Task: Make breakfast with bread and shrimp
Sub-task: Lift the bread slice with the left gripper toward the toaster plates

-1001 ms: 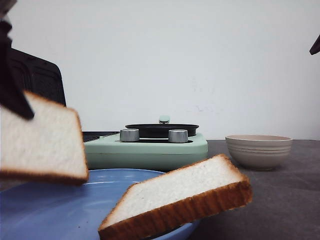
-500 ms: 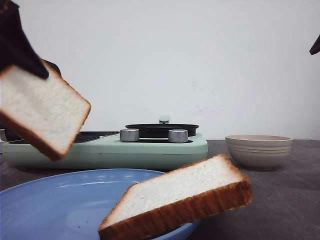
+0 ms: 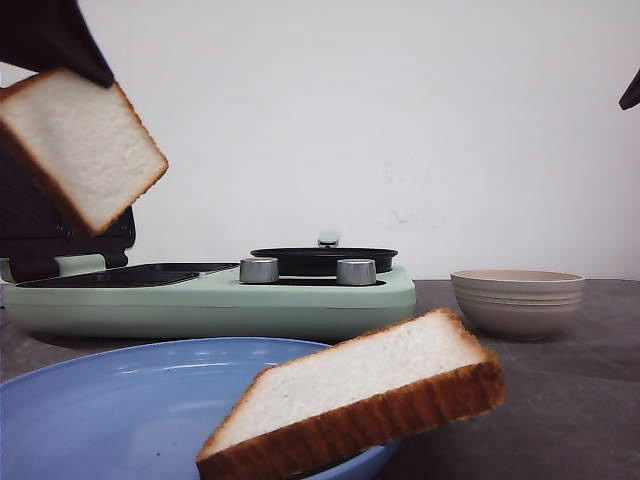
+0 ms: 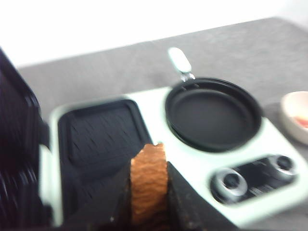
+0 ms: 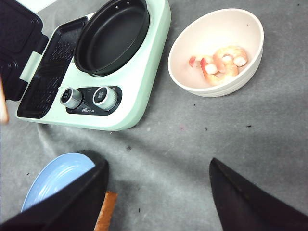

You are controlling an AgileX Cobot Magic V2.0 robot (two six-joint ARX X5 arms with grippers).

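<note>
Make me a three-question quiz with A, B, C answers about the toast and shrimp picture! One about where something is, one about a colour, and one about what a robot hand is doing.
1. Where are the shrimp?
A. in the black round pan
B. in the cream bowl
C. on the blue plate

2. What colour is the cooker's body?
A. mint green
B. red
C. yellow

3. What is the left gripper doing?
A. hanging open
B. gripping a knob
C. holding a bread slice in the air

Answers:
1 B: the right wrist view shows them in the cream bowl.
2 A: the cooker is pale green.
3 C: the left gripper pinches the bread slice above the open black grill plate.
</note>
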